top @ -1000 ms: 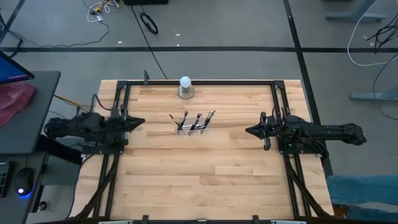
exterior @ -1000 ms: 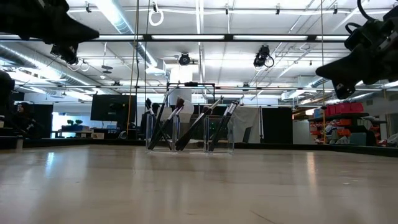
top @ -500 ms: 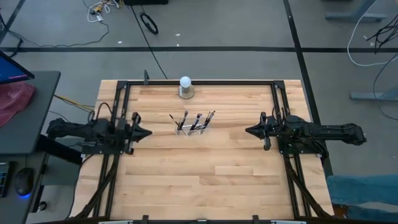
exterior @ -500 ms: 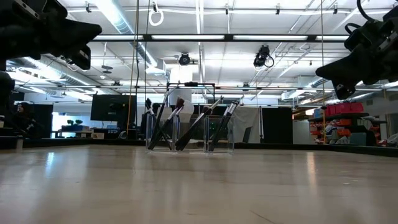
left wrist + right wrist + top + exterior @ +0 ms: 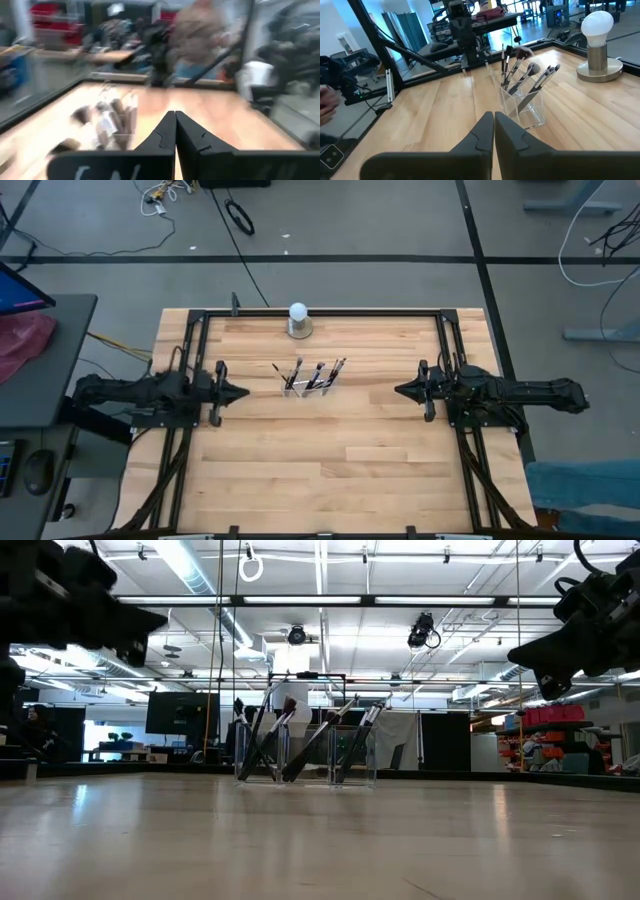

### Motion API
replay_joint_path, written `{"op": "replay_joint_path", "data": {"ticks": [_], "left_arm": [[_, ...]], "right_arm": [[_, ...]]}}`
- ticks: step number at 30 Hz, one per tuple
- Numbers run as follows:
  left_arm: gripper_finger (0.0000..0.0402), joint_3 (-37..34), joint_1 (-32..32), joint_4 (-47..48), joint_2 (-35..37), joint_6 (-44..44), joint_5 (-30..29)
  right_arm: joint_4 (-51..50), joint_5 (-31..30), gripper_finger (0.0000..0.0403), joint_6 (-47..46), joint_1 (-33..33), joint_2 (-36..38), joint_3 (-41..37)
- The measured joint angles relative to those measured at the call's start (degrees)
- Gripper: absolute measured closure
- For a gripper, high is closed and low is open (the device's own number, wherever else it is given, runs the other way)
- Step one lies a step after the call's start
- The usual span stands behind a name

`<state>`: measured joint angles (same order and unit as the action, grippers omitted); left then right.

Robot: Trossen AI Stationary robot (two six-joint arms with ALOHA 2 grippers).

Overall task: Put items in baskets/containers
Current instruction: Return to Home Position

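Observation:
Several thin makeup brushes (image 5: pixel 312 373) stand tilted in a clear plastic holder (image 5: pixel 306 385) at the table's far middle; they also show in the low view (image 5: pixel 305 740) and the right wrist view (image 5: pixel 525 75). Their lower ends rest inside the holder and their bristle tips lean up over its rim. My left gripper (image 5: pixel 244 392) is shut, level above the left side of the table, pointing toward the holder. My right gripper (image 5: pixel 398 390) is shut, level above the right side, pointing toward the holder too. Neither holds anything.
A white light bulb on a grey round base (image 5: pixel 299 320) stands at the far edge, behind the holder. A black metal frame (image 5: pixel 320 311) runs along the table's edges. Bare wood (image 5: pixel 320 460) lies between the arms and toward the near edge.
My left gripper has sunk and gone toward the table's right, a little nearer the holder, and has tipped to level. It has stayed shut. My right arm and the brushes have kept still.

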<state>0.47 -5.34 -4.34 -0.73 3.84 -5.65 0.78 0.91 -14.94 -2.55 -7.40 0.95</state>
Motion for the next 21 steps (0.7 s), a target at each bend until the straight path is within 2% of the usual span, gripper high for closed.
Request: {"op": "replay_joint_path", "data": {"ticks": [4, 7, 14, 21], "left_arm": [[0.0384, 0.1, 0.8, 0.2, -1.2, 4.4, -6.3], [0.0374, 0.1, 0.8, -1.1, -1.0, 6.3, -6.6], [0.0368, 0.1, 0.9, 0.2, -0.8, 1.8, -6.7], [0.0367, 0.2, 6.7, 3.0, 0.6, 3.2, 3.3]], "right_arm": [[0.0, 0.0, 0.0385, 0.0, 0.0, 0.0, 0.0], [0.1, 0.0, 0.0385, 0.0, 0.0, 0.0, 0.0], [0.1, 0.0, 0.0385, 0.0, 0.0, 0.0, 0.0], [0.2, 0.0, 0.0385, 0.0, 0.0, 0.0, 0.0]]}}
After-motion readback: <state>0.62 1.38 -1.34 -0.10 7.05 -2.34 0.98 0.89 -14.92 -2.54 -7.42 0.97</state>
